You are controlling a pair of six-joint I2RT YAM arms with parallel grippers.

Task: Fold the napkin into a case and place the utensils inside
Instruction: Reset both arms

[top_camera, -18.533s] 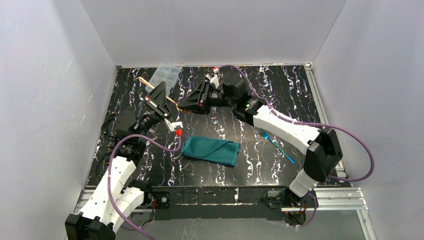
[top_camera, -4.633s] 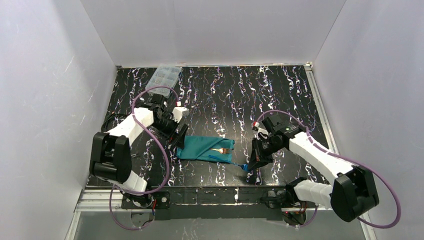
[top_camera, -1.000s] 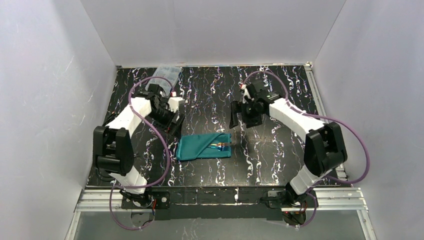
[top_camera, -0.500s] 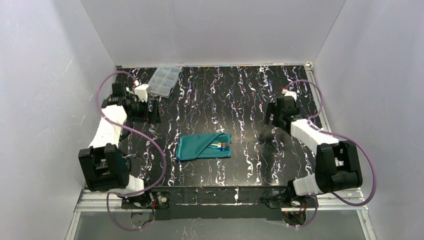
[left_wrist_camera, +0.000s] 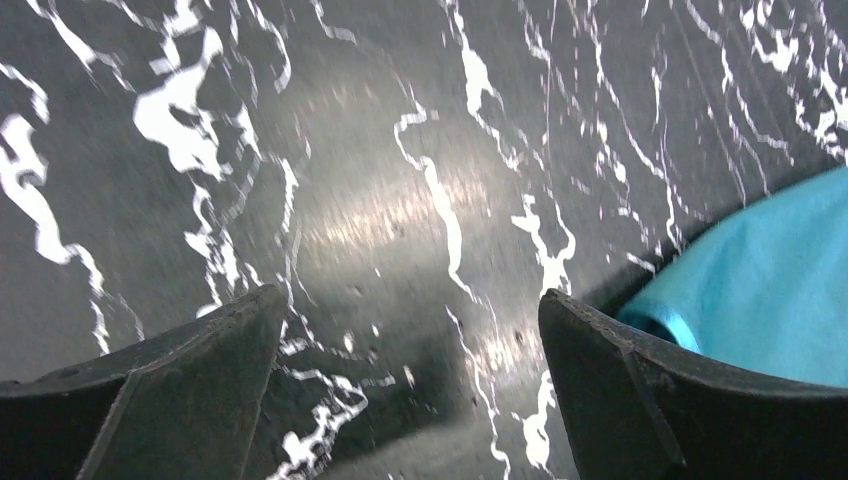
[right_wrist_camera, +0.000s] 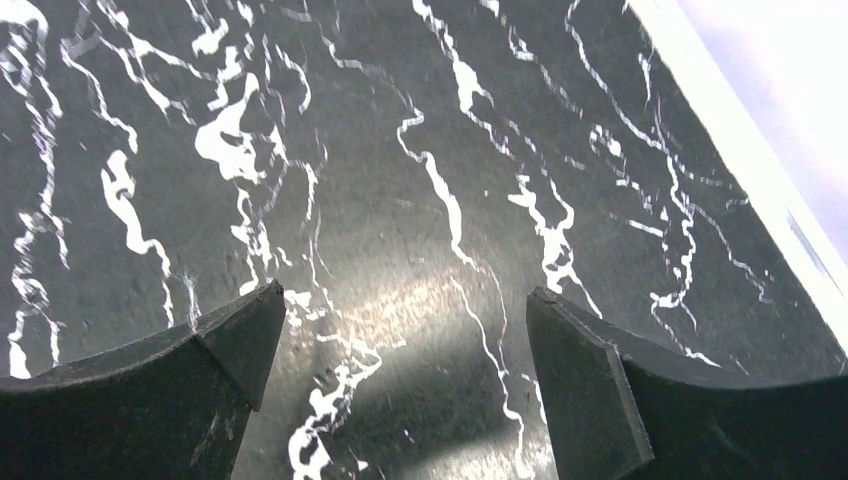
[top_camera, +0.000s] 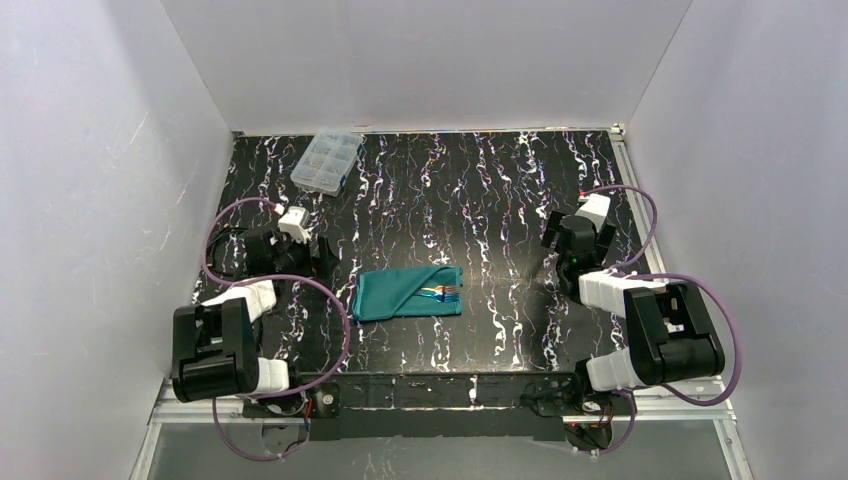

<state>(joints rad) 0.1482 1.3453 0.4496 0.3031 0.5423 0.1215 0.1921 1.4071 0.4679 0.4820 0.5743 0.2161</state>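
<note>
now park the empty, open left gripper (left_wrist_camera: 410, 330) and right gripper (right_wrist_camera: 400, 320) clear of the teal-green cloth case (top_camera: 393, 296) holding iridescent metal utensils (top_camera: 441, 292).

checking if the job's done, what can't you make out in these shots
Top view: utensils too small to count, handles hidden inside the case.
Left wrist view: only a corner of the case shows, cut off by the right edge.
Top view: plastic box contents too small to tell.
Right wrist view: only bare table, case out of frame.
</note>
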